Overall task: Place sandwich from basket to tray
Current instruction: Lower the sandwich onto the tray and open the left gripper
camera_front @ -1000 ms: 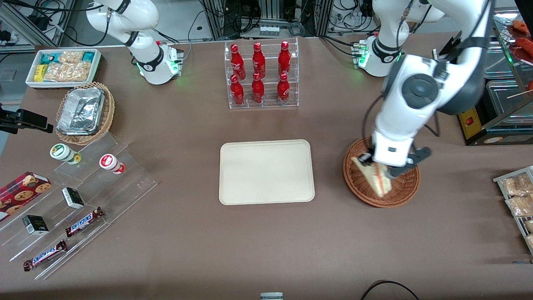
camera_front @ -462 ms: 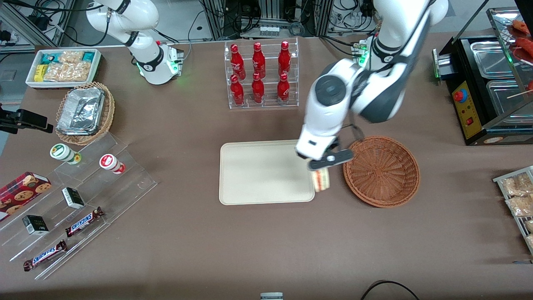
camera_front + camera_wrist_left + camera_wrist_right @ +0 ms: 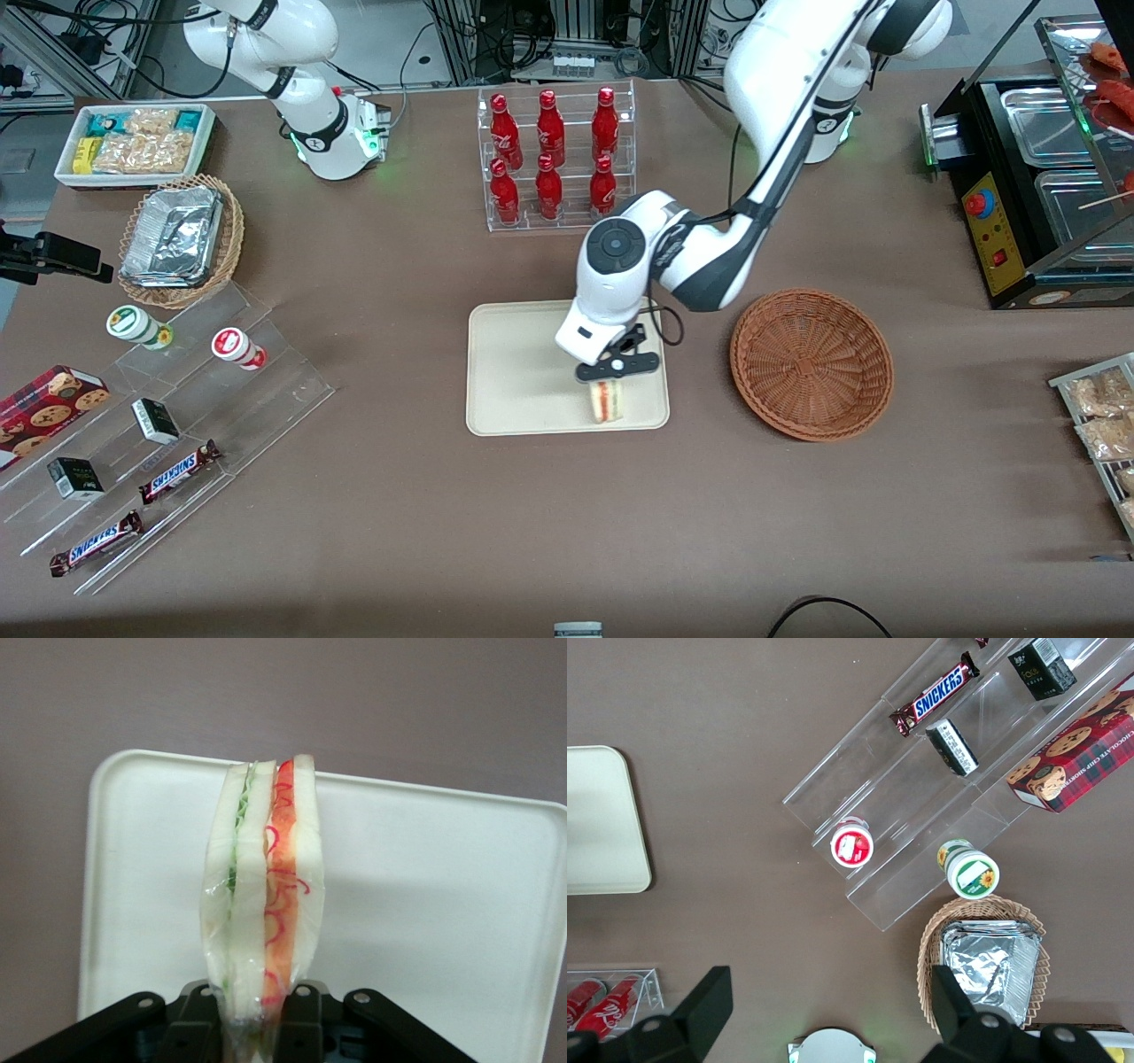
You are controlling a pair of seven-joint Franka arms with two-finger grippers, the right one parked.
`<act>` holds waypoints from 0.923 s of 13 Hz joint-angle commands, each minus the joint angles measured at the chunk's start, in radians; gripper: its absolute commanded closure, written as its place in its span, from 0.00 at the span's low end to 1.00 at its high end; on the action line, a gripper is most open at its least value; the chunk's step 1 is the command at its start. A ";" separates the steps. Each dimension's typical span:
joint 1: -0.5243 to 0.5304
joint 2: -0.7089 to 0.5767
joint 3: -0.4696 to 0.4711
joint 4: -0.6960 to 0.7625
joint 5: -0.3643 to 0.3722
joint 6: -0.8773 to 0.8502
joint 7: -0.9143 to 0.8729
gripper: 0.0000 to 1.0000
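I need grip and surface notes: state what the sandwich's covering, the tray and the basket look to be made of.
Sandwich, held in the claw above the tray: clear glossy film, probably plastic, by its glare and wrinkles.
Tray: smooth matte cream, likely plastic.
Basket: reddish-brown woven wicker or an imitation; strands show.

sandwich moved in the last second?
Yes. The sandwich, gripped in the hand, went from over the basket to over the tray, toward the parked arm's end.
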 commanded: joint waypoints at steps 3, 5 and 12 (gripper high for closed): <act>-0.083 0.085 0.012 0.027 0.015 0.079 0.016 1.00; -0.104 0.100 0.015 0.021 0.017 0.084 0.013 1.00; -0.108 0.084 0.019 0.015 0.015 0.073 0.001 0.00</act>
